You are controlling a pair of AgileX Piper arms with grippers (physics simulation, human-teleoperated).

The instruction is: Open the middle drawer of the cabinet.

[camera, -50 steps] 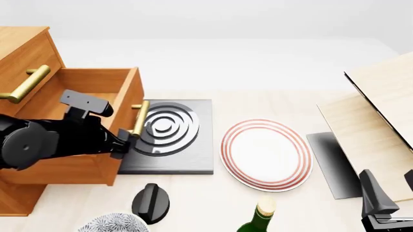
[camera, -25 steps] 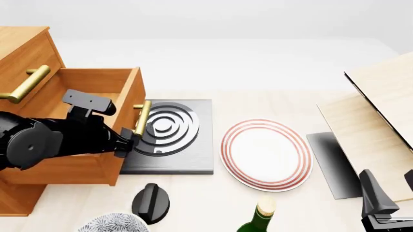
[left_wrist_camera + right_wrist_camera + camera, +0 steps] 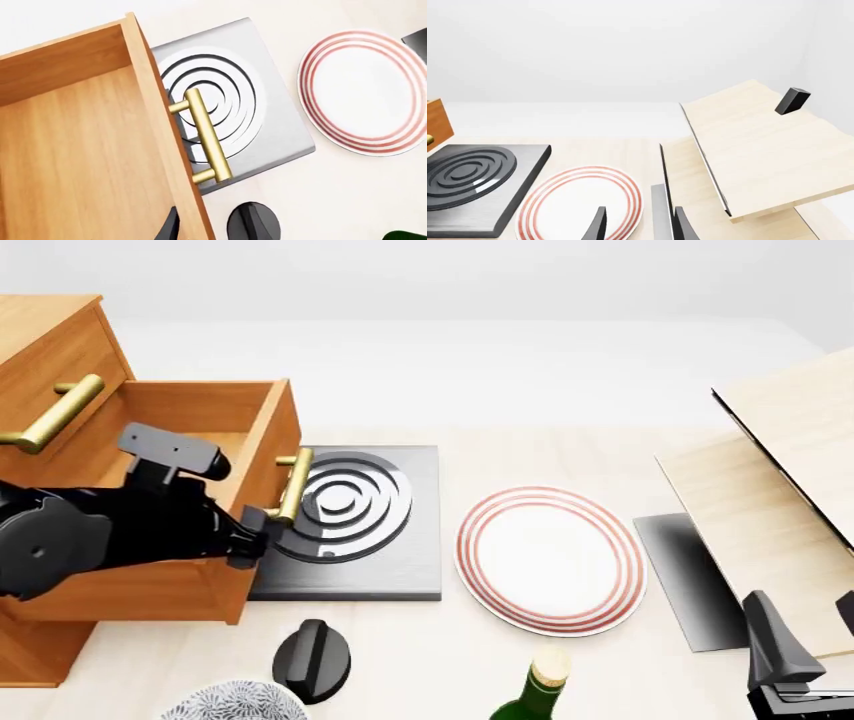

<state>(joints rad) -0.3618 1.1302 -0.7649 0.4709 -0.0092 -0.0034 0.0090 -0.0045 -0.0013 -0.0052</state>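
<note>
Presently, orange-brown wooden middle drawer [image 3: 200, 440] with brass bar handle [image 3: 287, 488] stands pulled out from the large wooden cabinet [image 3: 54, 340]. Left gripper [image 3: 254, 530] beside the handle, grip state indeterminable; right gripper [image 3: 637, 225] released, grasping nothing.

Orange-brown cabinet [image 3: 54, 340] with brass handles, a white plate [image 3: 550, 560] ringed in red, a grey hob [image 3: 350, 520] with concentric rings, pale tabletop [image 3: 561, 455].

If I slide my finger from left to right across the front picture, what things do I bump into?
cabinet → middle drawer → round ringed burner → red-striped plate → pale wooden boards
</note>
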